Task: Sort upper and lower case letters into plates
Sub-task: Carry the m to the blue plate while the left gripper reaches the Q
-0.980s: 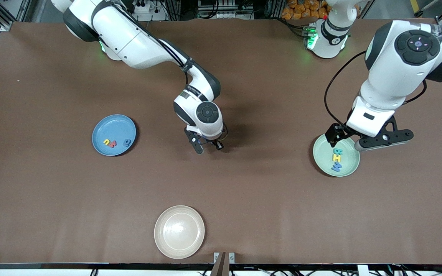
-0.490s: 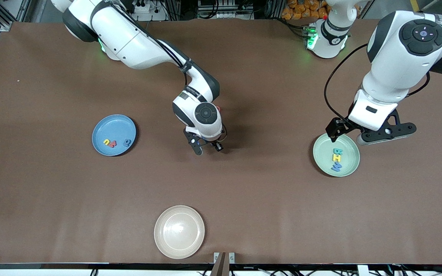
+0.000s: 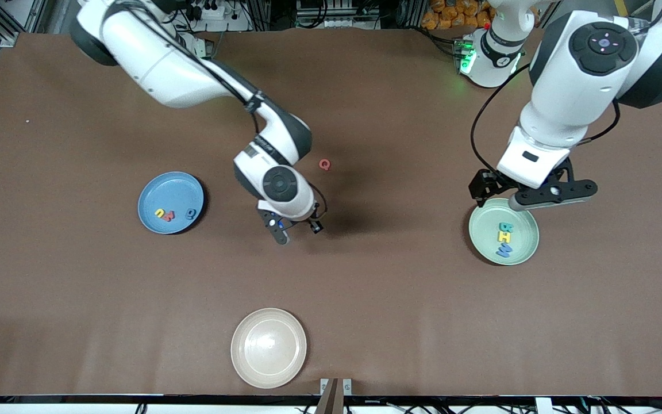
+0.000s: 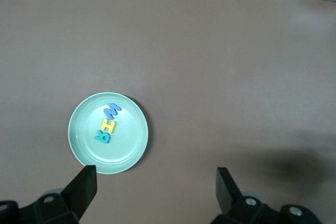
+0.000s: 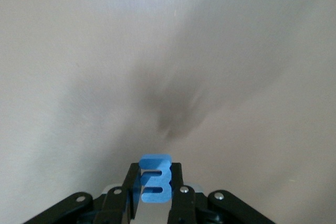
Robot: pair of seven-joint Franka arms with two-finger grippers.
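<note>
My right gripper [image 3: 296, 229] hangs over bare table between the two plates, shut on a small blue letter [image 5: 155, 179] that stands up between its fingers. A red letter [image 3: 324, 164] lies on the table, farther from the front camera than this gripper. The blue plate [image 3: 153, 187] holds a yellow letter [image 3: 160, 214], a red one [image 3: 169, 215] and a blue one [image 3: 191, 214]. The mint green plate [image 3: 483, 230] [image 4: 84, 140] holds three letters: teal [image 3: 505, 227], yellow [image 3: 504, 237] and blue [image 3: 504, 250]. My left gripper [image 3: 529, 195] [image 4: 156, 182] is open and holds nothing, above that plate's farther rim.
A cream-white plate [image 3: 268, 347] sits near the table's front edge with nothing in it. The brown table [image 3: 400, 310] stretches wide between the plates. Both robot bases stand along the edge farthest from the camera.
My right gripper has risen and shifted toward the blue plate with the blue letter, uncovering the red letter. The left gripper has drifted a little toward the table's middle.
</note>
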